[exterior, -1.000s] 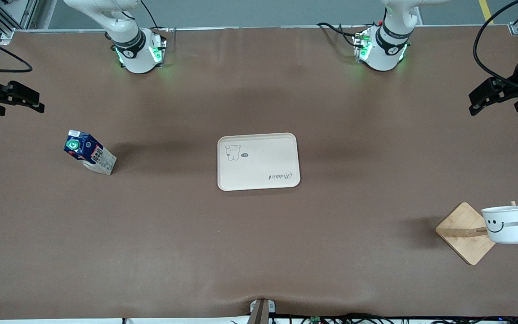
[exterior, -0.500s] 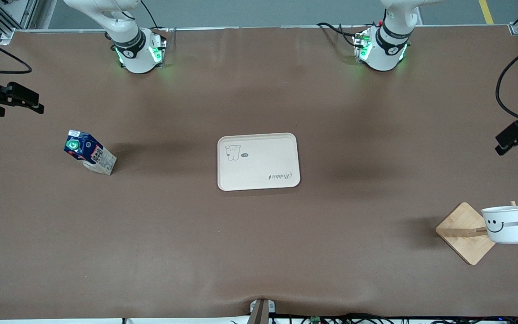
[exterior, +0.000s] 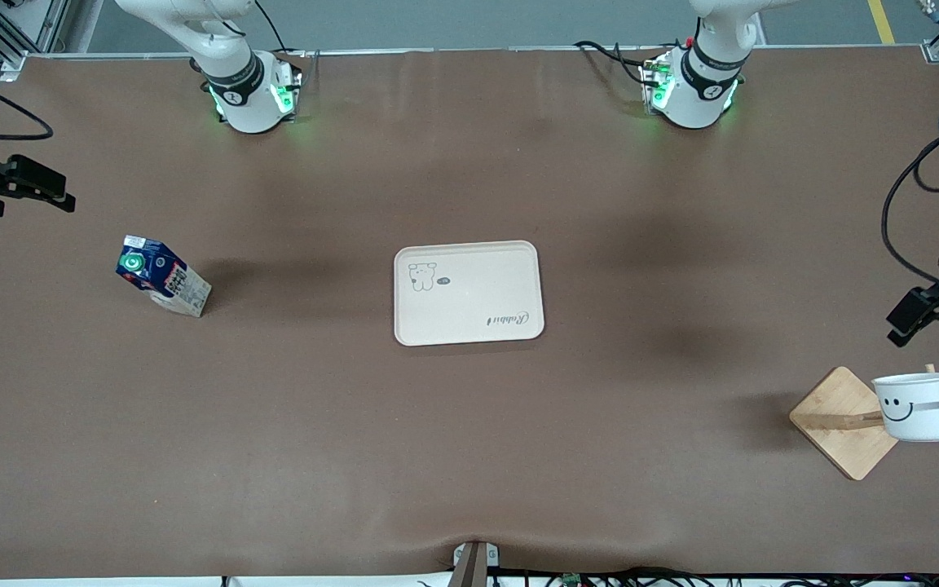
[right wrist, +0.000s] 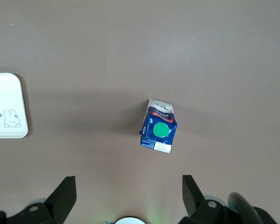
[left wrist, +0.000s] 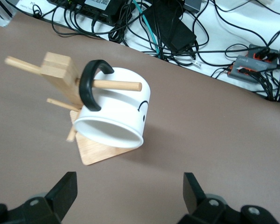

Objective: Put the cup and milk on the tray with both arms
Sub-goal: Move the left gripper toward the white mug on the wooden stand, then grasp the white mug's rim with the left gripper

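Note:
The cup (exterior: 918, 406) hangs by its black handle on a peg of a wooden stand (exterior: 840, 420) at the left arm's end of the table. It also shows in the left wrist view (left wrist: 114, 112), on its side with its mouth toward the camera. My left gripper (exterior: 918, 314) is open and empty in the air next to the stand (left wrist: 128, 191). The milk (exterior: 161, 275) stands at the right arm's end and shows in the right wrist view (right wrist: 158, 127). My right gripper (exterior: 29, 186) is open and empty over the table's edge (right wrist: 128, 193). The tray (exterior: 468, 292) lies bare at the middle.
The stand's square base (left wrist: 100, 151) and pegs (left wrist: 116, 85) show beside the cup. Cables and power adapters (left wrist: 172, 28) lie just off the table's edge near the stand. The arms' green-lit bases (exterior: 253, 94) stand farthest from the front camera. A small bracket (exterior: 473, 558) sits at the nearest edge.
My left gripper has moved along the table's end toward the cup and its stand. My right gripper has shifted slightly outward. The cup, milk and tray have not moved.

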